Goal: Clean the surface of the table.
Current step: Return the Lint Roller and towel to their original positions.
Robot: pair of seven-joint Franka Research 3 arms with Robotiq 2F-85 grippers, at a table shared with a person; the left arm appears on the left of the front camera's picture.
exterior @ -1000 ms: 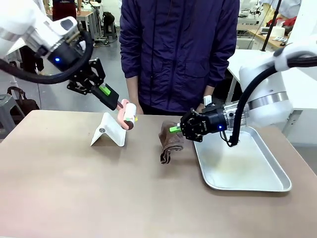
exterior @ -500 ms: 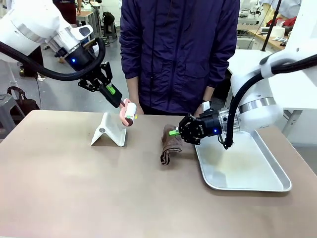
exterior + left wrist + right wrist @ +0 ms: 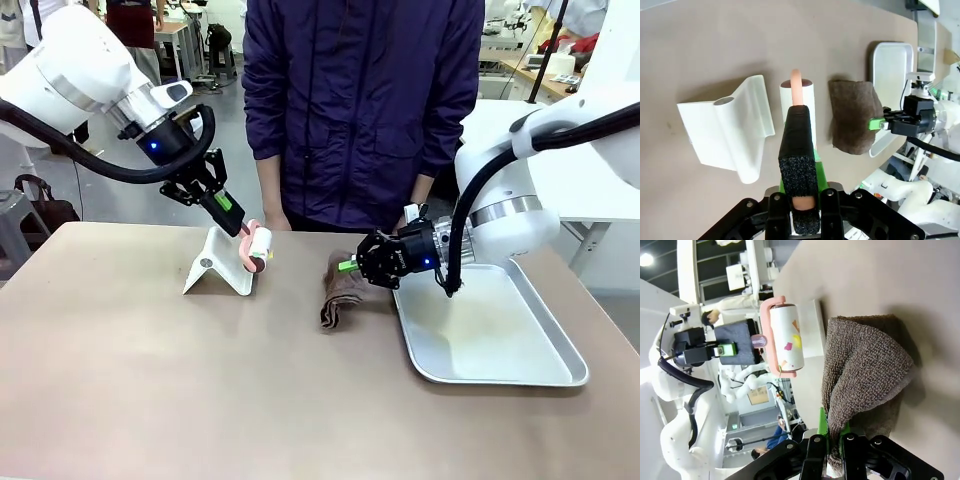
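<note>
Busy lab bkgd, person at the table's (image 3: pixel 150 390) far edge. We see the left gripper (image 3: pixel 240 229), clamped on the lint roller's (image 3: pixel 259 248) pink handle, has dropped toward the white stand (image 3: pixel 222 264) near that edge. Right gripper (image 3: pixel 350 265), pinching the brown cloth (image 3: pixel 338 290), has slid left beside the tray (image 3: pixel 520 372): wiping seems yet to start. Table's long axis runs left-right.

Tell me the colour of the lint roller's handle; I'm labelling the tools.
Pink, seen best in the right wrist view: lint roller.
</note>
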